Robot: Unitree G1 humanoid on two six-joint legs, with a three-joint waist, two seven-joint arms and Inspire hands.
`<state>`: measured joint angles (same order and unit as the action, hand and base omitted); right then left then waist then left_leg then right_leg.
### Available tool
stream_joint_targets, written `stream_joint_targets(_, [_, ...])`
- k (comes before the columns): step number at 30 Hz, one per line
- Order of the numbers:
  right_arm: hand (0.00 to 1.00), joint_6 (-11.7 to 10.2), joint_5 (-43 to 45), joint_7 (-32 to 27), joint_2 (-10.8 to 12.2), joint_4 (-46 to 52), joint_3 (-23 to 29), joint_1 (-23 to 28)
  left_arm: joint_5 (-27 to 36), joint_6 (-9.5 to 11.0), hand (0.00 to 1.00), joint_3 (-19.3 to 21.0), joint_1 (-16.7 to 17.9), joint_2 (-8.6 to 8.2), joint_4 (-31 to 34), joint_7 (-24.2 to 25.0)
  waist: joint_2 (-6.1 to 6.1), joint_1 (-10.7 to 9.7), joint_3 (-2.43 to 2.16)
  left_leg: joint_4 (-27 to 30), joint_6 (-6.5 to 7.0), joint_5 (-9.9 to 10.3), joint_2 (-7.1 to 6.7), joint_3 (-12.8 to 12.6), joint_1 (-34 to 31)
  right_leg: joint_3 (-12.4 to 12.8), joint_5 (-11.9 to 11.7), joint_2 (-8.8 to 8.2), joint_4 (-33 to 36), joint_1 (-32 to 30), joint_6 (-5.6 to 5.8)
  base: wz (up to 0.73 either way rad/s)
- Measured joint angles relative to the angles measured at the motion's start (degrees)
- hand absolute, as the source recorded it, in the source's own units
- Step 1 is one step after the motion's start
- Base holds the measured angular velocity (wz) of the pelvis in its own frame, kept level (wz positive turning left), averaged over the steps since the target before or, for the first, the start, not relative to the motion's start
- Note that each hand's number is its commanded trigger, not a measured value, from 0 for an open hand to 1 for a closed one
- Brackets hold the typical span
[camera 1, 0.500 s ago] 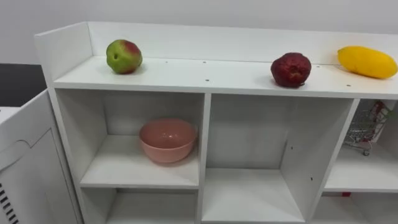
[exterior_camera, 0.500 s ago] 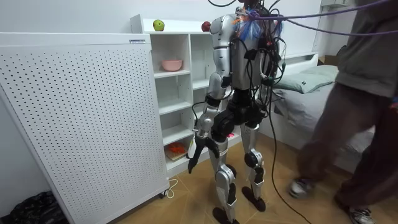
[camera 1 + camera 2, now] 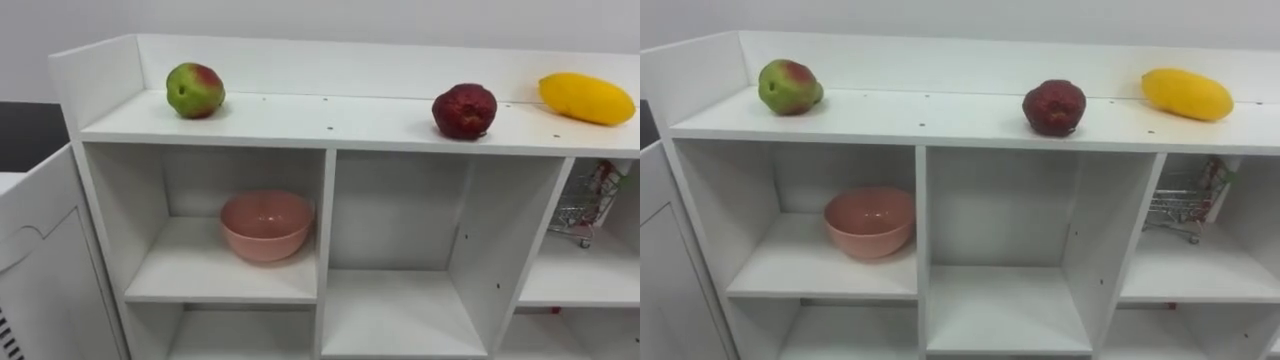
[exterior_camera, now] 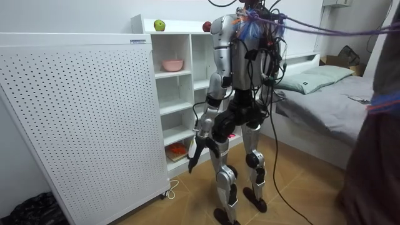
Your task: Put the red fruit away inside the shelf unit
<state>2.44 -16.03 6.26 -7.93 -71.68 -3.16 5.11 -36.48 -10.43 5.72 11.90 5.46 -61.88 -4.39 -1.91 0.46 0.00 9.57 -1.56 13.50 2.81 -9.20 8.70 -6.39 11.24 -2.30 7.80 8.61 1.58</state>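
- Apple (image 3: 196, 90), red fruit (image 3: 465, 110) and mango (image 3: 586, 98) on closet (image 3: 330, 122) top, left to right, well apart.
- Bowl (image 3: 267, 224) in upper left cubby, cart (image 3: 583, 208) at right.
- Left hand (image 4: 195, 150) low by thigh, fingers loose, empty.
- Seems before any pick; calls next for raising a hand to one fruit.

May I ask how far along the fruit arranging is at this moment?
Done: nothing clearly; the apple, red fruit and mango sit on the shelf top. In hand: nothing, the left hand hangs empty. Left: probably placing the fruit; the bowl is empty.
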Motion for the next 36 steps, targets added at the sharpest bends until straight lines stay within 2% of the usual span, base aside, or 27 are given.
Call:
stream_joint_targets(3, [0.0,0.0,-1.9,-1.4,0.5,-0.2,0.8,0.4,0.0,0.7,0.0,0.8,-0.3,0.0,0.0,-1.1,0.1,-0.1,0.04,0.0,0.0,0.0,0.0,0.3,0.1,0.0,0.0,0.0,-0.1,0.4,0.0,0.01])
stream_joint_targets(7, [0.0,0.1,-4.6,-3.4,0.9,-0.2,4.6,0.9,-0.1,1.6,0.0,1.0,-0.5,-0.12,-0.1,-2.2,0.65,-0.3,0.16,-0.1,0.03,0.0,0.02,0.2,0.1,-0.1,0.0,0.06,0.0,0.4,0.0,0.0])
stream_joint_targets(12, [0.0,0.2,-7.8,-7.8,0.9,1.7,9.4,0.6,0.2,2.3,0.0,1.9,-0.3,-0.23,-0.2,-2.9,0.31,-0.7,0.39,0.0,0.03,0.0,0.09,0.2,0.1,-0.1,0.0,0.08,0.7,0.4,-0.01,0.0])
stream_joint_targets(14, [0.0,0.2,-8.5,-10.2,0.9,6.7,12.1,0.5,0.7,2.6,0.0,2.8,-0.1,-0.25,-0.1,-2.9,0.18,-1.1,0.61,0.1,0.04,0.0,0.05,0.1,0.1,0.0,0.0,0.02,0.9,0.4,-0.01,0.0])
stream_joint_targets(17, [0.0,-1.2,-10.8,-14.5,0.9,12.9,14.8,-0.9,0.9,2.6,0.0,3.2,0.1,0.22,0.2,-2.9,-0.02,-2.0,0.59,0.2,0.05,0.0,0.02,0.1,0.1,0.0,0.0,0.0,0.7,0.2,0.0,0.0])
stream_joint_targets(18, [0.0,-1.1,-10.8,-16.1,0.9,16.5,15.8,-1.1,0.9,3.0,0.0,3.3,0.2,0.27,0.6,-3.0,-0.35,-2.0,0.44,0.1,0.05,0.0,0.01,0.1,0.0,0.1,0.1,0.0,0.8,-0.1,0.0,-0.05])
stream_joint_targets(20, [0.0,-1.2,-10.6,-18.5,0.9,22.9,17.3,-1.4,1.0,3.6,0.0,3.3,0.1,0.28,0.5,-3.0,-0.13,-2.1,0.34,0.1,0.11,0.0,-0.04,-0.1,0.0,0.4,0.0,-0.01,0.9,-0.6,0.0,-0.08])
stream_joint_targets(21, [0.0,-1.3,-10.1,-20.5,0.9,27.6,17.9,-1.5,1.0,3.8,0.0,3.3,0.2,0.28,0.5,-3.3,-0.4,-2.0,0.42,0.1,0.13,0.0,-0.09,-0.2,0.0,0.6,0.0,-0.02,1.0,-0.8,0.01,-0.1])
stream_joint_targets(25, [0.0,-2.8,-7.1,-25.6,0.5,41.8,18.1,-1.6,0.9,3.9,0.0,3.4,0.5,0.77,1.4,-4.3,-0.87,-2.0,0.05,0.0,0.11,-0.1,-0.07,-0.1,-0.1,1.0,0.0,0.1,1.0,-1.1,0.01,-0.04])
stream_joint_targets(30, [0.0,-3.7,-5.6,-29.8,0.5,52.7,18.0,-4.1,0.9,4.2,0.0,3.3,1.2,0.96,1.4,-4.3,-1.32,-1.7,-0.07,-0.1,0.11,-0.1,-0.07,-0.1,-0.1,0.6,0.0,0.1,1.0,-1.2,0.04,-0.09])
stream_joint_targets(36, [0.0,-4.2,-4.9,-33.2,-0.6,62.8,17.9,-6.6,0.9,4.2,0.0,2.2,1.8,0.86,2.2,-4.3,-0.7,-1.4,0.01,-0.2,0.11,-0.1,-0.07,0.0,-0.2,0.2,-0.1,0.08,1.1,-1.6,0.06,-0.04])
